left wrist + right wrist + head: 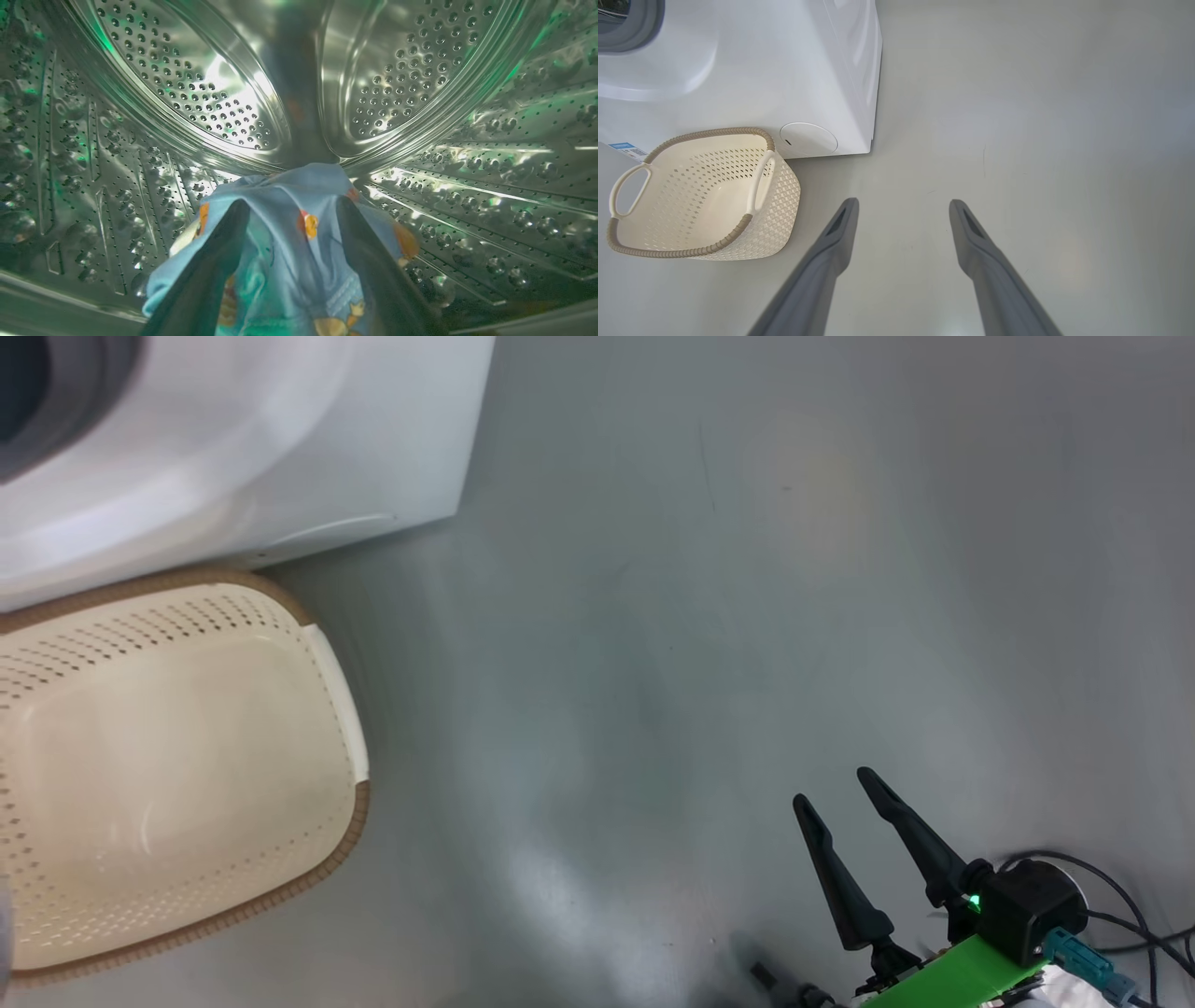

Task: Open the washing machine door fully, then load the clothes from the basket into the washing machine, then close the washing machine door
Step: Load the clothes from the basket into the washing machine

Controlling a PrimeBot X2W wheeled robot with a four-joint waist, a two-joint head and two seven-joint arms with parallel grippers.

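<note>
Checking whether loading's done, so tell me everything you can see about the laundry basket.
The basket is cream-white perforated plastic, rounded rectangular, with a brown woven-look rim and two loop side handles. It stands upright and empty on the grey floor, right in front of the white washing machine; contact between them is unclear.

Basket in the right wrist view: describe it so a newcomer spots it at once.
Start at the big white washing machine standing on the grey floor. At its base, beside the round hatch, sits the basket. It is the one cream, perforated thing there, with a brown woven-look rim and loop handles, unlike the smooth white machine.
</note>
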